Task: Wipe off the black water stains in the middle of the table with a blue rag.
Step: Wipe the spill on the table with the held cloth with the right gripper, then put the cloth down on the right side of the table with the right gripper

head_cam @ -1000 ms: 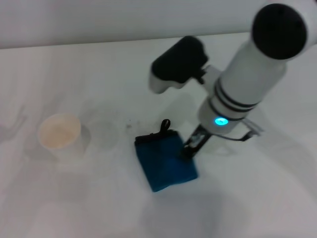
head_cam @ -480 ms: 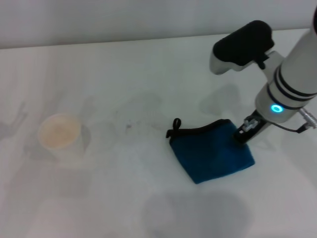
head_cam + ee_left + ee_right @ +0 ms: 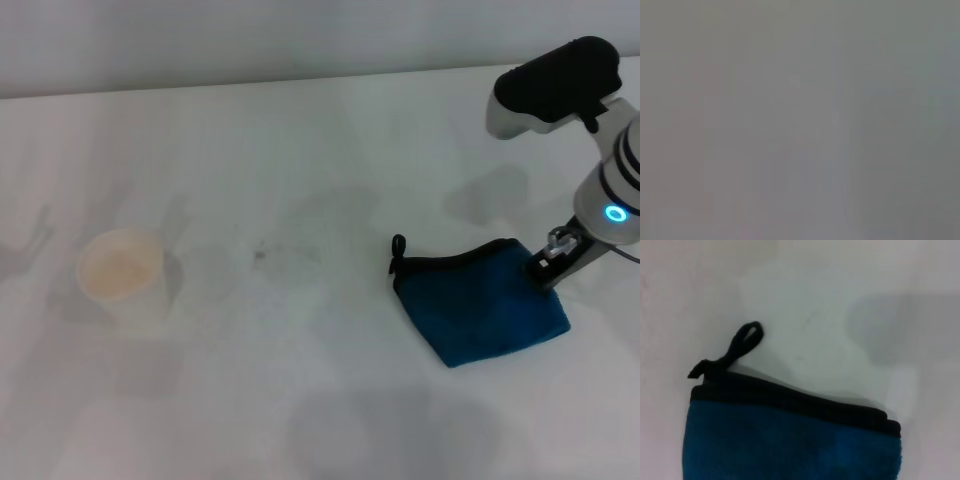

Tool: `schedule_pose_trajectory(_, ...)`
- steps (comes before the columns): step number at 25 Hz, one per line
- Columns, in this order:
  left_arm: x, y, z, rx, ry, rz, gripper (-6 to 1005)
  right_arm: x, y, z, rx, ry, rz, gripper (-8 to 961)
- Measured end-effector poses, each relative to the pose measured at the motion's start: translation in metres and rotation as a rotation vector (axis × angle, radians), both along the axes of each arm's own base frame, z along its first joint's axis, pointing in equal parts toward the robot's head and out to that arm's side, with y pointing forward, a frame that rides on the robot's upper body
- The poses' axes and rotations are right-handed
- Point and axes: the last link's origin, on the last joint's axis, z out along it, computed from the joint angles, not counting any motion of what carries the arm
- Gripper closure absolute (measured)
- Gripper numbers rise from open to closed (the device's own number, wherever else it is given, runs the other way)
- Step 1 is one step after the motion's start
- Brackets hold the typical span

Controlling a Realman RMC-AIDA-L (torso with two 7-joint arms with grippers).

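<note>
- The right gripper (image 3: 552, 268) is down at the right edge of the blue rag (image 3: 480, 310), pinched shut on the cloth there.
- The rag lies flat on the white table (image 3: 300, 400), right of centre, its black loop (image 3: 398, 245) pointing toward the middle.
- A faint speck of the black water stains (image 3: 262, 254) sits well left of the rag.
- A white paper cup (image 3: 122, 271) stands farther left.
- The left wrist view is blank grey.

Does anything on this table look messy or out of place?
Yes. A faint grey smudge with dark specks, the black water stains, marks the white table near its middle. The blue rag lies well to its right, under the right gripper, not on it.
</note>
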Motion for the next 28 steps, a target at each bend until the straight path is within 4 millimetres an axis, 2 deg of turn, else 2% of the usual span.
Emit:
schedule_pose_trajectory(13, -0.001, 0.001, 0.004, 0.013, 0.006, 0.004, 106, 0.017, 0.003, 0.023, 0.068, -0.057, -0.051, 940)
schedule_pose_trajectory(19, -0.001, 0.002, 0.004, 0.015, 0.009, 0.002, 106, 0.015, 0.003, 0.023, 0.056, -0.048, -0.033, 941)
schedule_pose_trajectory(28, 0.002, 0.004, 0.004, 0.014, 0.009, -0.006, 106, 0.011, -0.002, 0.018, 0.005, -0.026, -0.020, 804)
